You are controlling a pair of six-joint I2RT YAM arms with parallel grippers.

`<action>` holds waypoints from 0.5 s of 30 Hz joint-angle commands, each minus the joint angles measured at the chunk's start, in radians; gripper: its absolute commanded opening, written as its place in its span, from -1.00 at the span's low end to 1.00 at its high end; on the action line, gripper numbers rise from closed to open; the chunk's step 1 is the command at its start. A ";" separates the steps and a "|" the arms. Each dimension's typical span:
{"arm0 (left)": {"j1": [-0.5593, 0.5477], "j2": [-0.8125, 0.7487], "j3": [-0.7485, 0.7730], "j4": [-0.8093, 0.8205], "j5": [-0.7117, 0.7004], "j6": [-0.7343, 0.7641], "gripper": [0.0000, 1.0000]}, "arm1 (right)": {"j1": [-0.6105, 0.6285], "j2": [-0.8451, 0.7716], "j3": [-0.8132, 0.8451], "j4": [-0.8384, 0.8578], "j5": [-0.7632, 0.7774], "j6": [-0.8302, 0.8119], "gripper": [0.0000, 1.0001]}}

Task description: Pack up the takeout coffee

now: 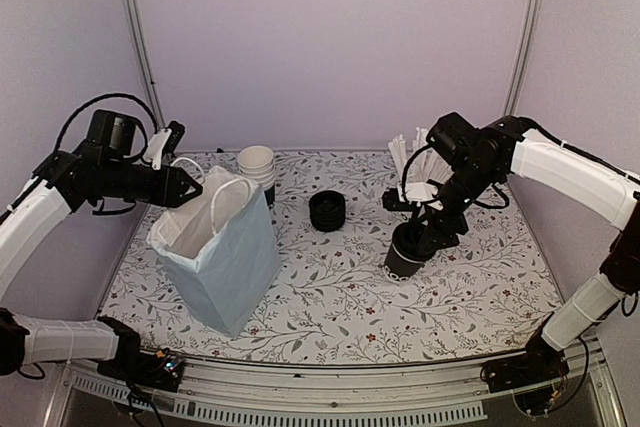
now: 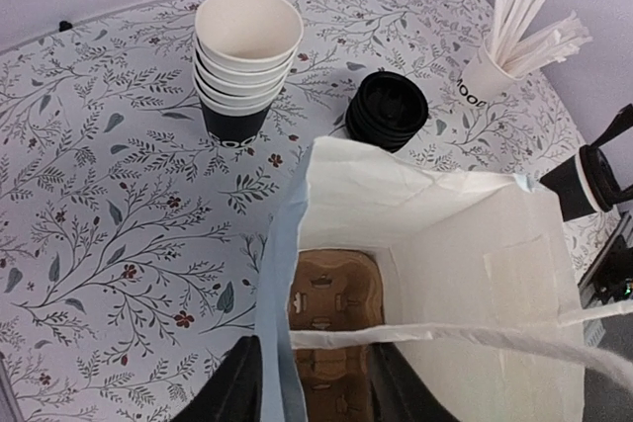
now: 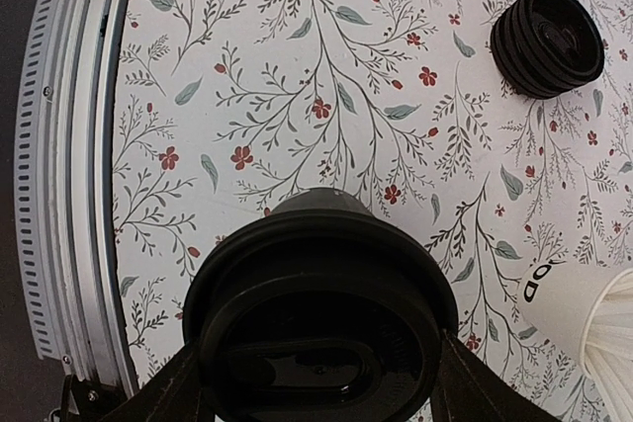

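Closest to rt wrist cam: the takeout coffee (image 3: pixel 321 333), glossy round black lid w/ oval recess filling the lower middle of the frame, clamped between the right gripper (image 3: pixel 321 382) fingers. Top view puts it right of centre, tilted; can't tell if its base touches.

Table (image 1: pixel 350 297): floral-print cloth. The rt wrist cam and top view show its ribbed metal front rail.

Paper bag (image 1: pixel 225 247), pale blue outside, white inside, stands open at left. Left gripper (image 1: pixel 185 187) at its rim, jaws apart, one finger outside the wall, one inside. Only the left wrist cam shows the brown pulp carrier (image 2: pixel 331 313) on the bag floor.

Nested cup stack (image 1: pixel 257 169) behind bag. White straw cup (image 1: pixel 415 172) back right. Ridged black lid stack (image 1: pixel 327 210) mid-table.
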 commanded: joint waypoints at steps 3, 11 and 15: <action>-0.013 0.018 0.015 0.009 0.015 -0.013 -0.51 | 0.006 -0.024 0.023 -0.009 -0.014 0.011 0.10; -0.072 0.046 0.081 0.063 0.035 -0.003 -0.93 | 0.006 -0.047 0.212 -0.045 -0.083 0.021 0.01; -0.150 0.092 0.122 0.094 0.069 -0.006 -0.98 | 0.006 -0.051 0.327 -0.040 -0.151 0.028 0.01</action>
